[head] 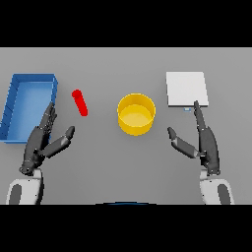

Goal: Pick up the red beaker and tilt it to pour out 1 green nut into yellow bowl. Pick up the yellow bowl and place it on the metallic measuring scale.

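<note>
The red beaker is a slim red tube on the grey table, left of centre, its top tilted toward the upper left. A round yellow bowl stands at the middle; I see nothing in it. At the upper right lies the metallic measuring scale, a flat pale square plate. My left hand hovers open below and left of the beaker, apart from it. To the lower right of the bowl my right hand is open, its fingertips just under the scale's front edge. No green nut shows.
A blue rectangular bin sits at the far left, beside my left hand's fingers. Bare grey table lies between the two hands in front of the bowl.
</note>
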{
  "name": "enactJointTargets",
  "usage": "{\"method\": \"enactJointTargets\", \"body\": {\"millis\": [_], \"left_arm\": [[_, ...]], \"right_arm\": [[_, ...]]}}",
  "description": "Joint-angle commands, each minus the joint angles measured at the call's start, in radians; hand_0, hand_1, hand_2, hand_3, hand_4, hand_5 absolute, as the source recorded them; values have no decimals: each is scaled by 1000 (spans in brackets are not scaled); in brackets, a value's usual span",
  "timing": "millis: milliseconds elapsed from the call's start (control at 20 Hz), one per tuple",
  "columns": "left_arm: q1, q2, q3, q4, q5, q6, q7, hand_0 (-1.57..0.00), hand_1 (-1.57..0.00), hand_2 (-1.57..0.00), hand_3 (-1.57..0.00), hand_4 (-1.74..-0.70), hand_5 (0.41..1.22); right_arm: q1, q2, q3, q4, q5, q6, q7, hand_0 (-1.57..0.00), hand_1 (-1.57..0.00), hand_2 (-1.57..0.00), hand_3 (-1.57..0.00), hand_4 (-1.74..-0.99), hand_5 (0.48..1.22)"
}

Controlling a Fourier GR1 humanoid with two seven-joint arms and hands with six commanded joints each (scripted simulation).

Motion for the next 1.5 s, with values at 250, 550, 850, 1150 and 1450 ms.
{"method": "enactJointTargets", "body": {"millis": [250,550,850,1150,1450], "left_arm": [[-94,-20,-11,145,-49,10,-31,1,1,1,1,-1208,615],[-254,-27,21,363,-86,42,-76,1,1,1,1,-1248,650],[-390,-35,54,519,-90,60,-97,1,1,1,1,-1280,682],[-476,-36,62,626,-107,66,-114,1,1,1,1,-1293,686],[-552,-41,92,721,-89,58,-136,1,1,1,1,-1309,688]], "right_arm": [[-4,-4,0,-7,-26,28,5,1,1,1,1,-1236,623],[-7,-8,-18,-8,-66,47,-11,1,1,1,1,-1280,634],[-16,-12,-19,-9,-54,40,16,1,1,1,1,-1266,635],[-4,-15,-24,-7,-65,47,-14,1,1,1,1,-1267,644],[3,-16,-26,-14,-69,49,0,1,1,1,1,-1269,640]]}}
